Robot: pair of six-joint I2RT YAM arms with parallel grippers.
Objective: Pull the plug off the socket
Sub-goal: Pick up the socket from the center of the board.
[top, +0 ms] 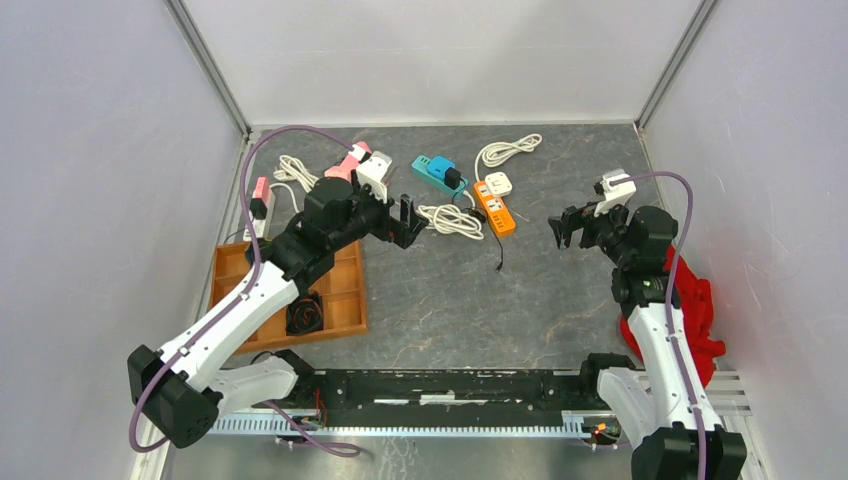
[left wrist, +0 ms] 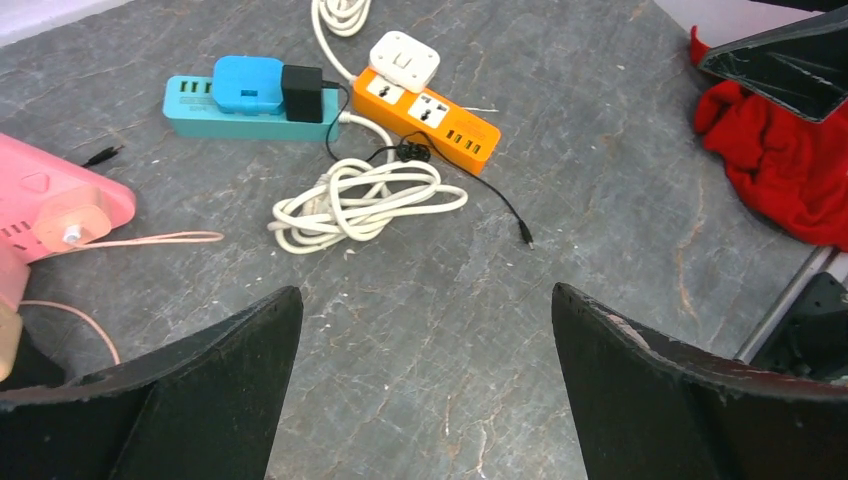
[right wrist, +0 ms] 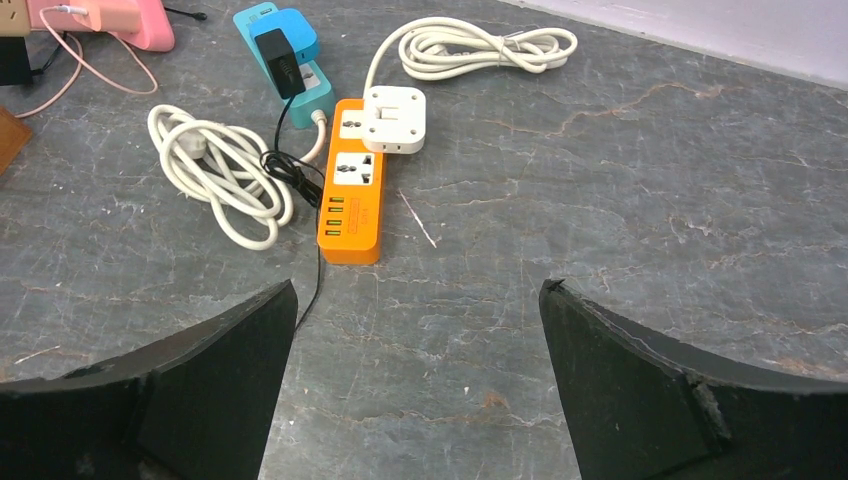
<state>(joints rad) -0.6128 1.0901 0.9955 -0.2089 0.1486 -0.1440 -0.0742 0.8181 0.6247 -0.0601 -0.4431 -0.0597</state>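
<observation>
Both pincers are spread wide and hold nothing: my left gripper [top: 412,222] hovers just beside the coiled white cable [top: 452,220], and my right gripper [top: 565,230] hangs well off to the other side of the orange power strip [right wrist: 352,200]. Nothing of the job is done, as I read it. The white plug [right wrist: 395,118] sits seated in that strip's far socket, between the two grippers. A black charger [left wrist: 302,92] is also plugged in, on the teal strip [left wrist: 250,118]. Approach, grip and pull all remain.

No lettering or label can be read anywhere.
</observation>
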